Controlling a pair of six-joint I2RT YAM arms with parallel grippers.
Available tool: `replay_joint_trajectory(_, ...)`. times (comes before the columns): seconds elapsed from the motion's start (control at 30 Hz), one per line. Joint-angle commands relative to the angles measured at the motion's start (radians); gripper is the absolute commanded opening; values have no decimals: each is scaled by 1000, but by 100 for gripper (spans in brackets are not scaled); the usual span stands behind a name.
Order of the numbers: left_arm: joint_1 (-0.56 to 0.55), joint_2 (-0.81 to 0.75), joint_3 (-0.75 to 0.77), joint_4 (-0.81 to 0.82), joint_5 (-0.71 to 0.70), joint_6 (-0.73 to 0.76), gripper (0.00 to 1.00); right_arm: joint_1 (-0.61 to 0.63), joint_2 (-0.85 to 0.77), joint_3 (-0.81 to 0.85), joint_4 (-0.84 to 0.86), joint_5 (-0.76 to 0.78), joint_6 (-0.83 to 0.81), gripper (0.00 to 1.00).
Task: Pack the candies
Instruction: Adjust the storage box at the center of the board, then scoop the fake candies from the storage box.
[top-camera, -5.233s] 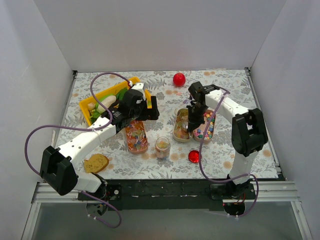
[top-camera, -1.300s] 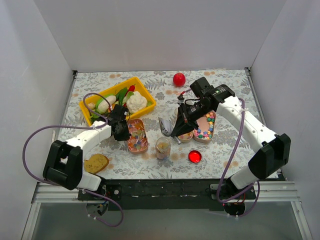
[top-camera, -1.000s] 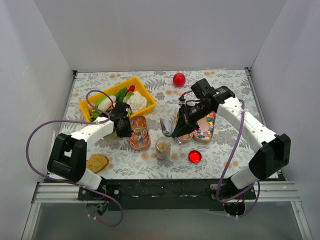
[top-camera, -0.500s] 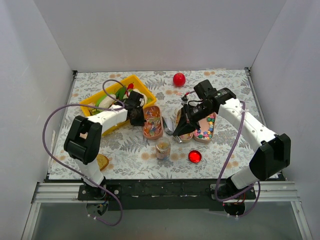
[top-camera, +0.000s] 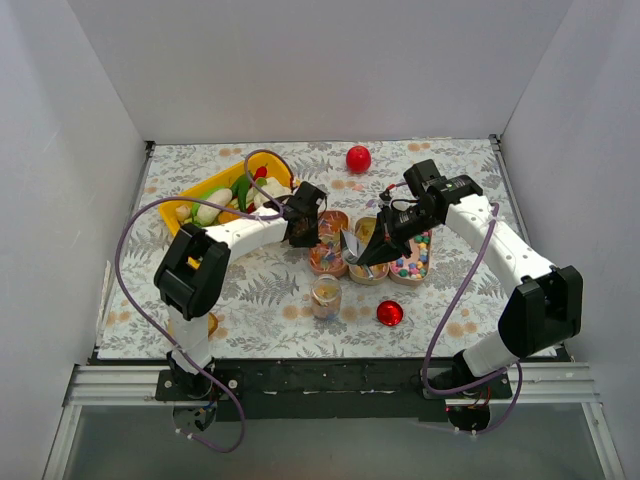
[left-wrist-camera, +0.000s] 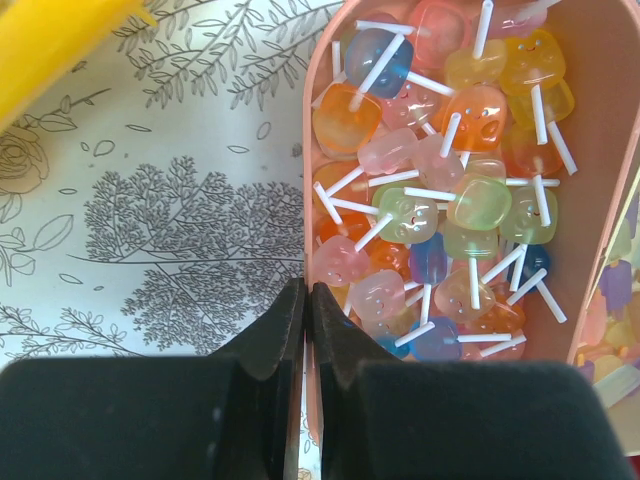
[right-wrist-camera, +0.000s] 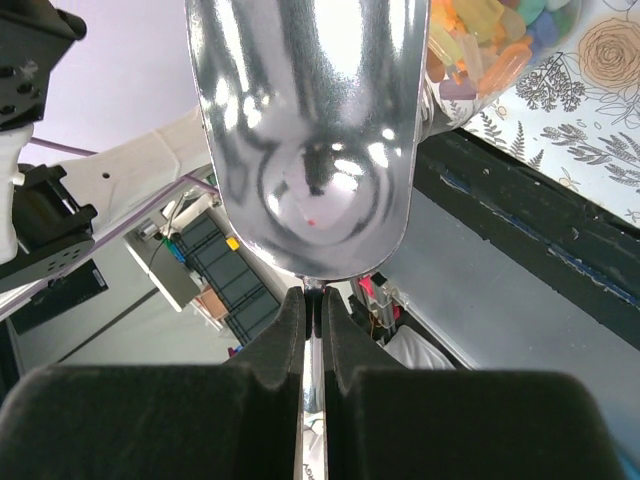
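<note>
A pink oval tray full of colourful candies on white sticks lies left of two more oval trays. My left gripper is shut on this tray's left rim; in the left wrist view the fingers pinch the thin pink wall beside the candies. My right gripper is shut on the handle of a shiny metal scoop, held just above the trays. The scoop is empty. A small jar holding some candies stands in front.
The middle oval tray and the right one with pastel beads sit under the right arm. A red lid lies right of the jar. A yellow tray of toy vegetables is at the back left, a red ball behind.
My left gripper has dragged the pink tray right and back, until it lies against the other oval trays. The right gripper with the scoop has shifted slightly right and back.
</note>
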Motion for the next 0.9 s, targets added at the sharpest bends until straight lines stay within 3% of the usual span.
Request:
replay_joint_trajectory(0.0,-54,20,39,-23,-44,-12,0,-11,8,5,-29,-13,-50,1)
replay_joint_trajectory(0.17,-90,20,57,-43,-87,-24,3,-19,39,5,-41,9,-59,1)
replay_joint_trajectory(0.43,-90,-59,57,-32,-137,-3,52,-18,108,-38,78,64,36,1)
replay_joint_trajectory(0.5,-88,-73,65,-31,-147,11,57,-16,125,-39,108,56,51,1)
replay_joint_trajectory(0.7,-32,-110,105,-11,-109,34,60,12,218,-1,97,64,68,1)
replay_joint_trajectory(0.87,51,-52,226,12,56,114,60,28,307,67,39,78,61,1)
